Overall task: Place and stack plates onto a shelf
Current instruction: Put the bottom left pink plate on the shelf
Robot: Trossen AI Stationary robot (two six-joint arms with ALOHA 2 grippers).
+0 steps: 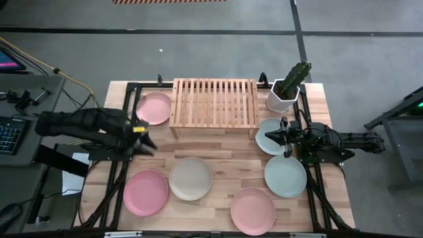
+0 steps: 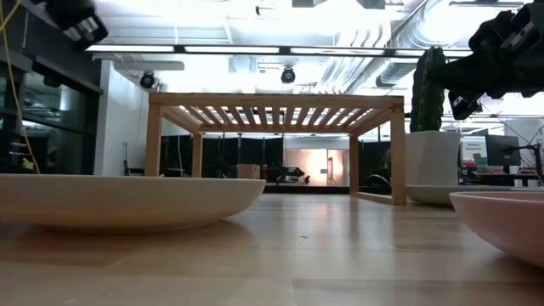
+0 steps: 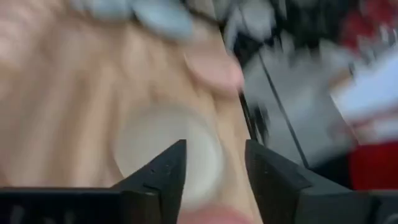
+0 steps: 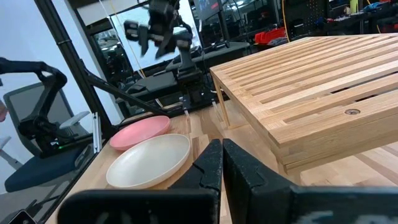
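Six plates lie flat on the table. A pink plate (image 1: 154, 108) sits left of the light-wood slatted shelf (image 1: 213, 102). Toward the near edge lie a pink plate (image 1: 145, 192), a beige plate (image 1: 190, 178), a third pink plate (image 1: 252, 210) and a mint plate (image 1: 285, 176). Another mint plate (image 1: 269, 141) lies right of the shelf. My left gripper (image 1: 151, 144) is open and hangs above bare wood, left of the beige plate (image 3: 165, 149). My right gripper (image 1: 268, 135) is shut and raised over the mint plate by the shelf; it points toward the shelf (image 4: 323, 81).
A white pot with a cactus (image 1: 285, 89) stands at the shelf's far right corner. Dark arm frames run along both table sides. The slatted shelf top carries nothing, and bare wood lies between the shelf's front and the plates. Both grippers ride high in the low view (image 2: 72, 17) (image 2: 493, 59).
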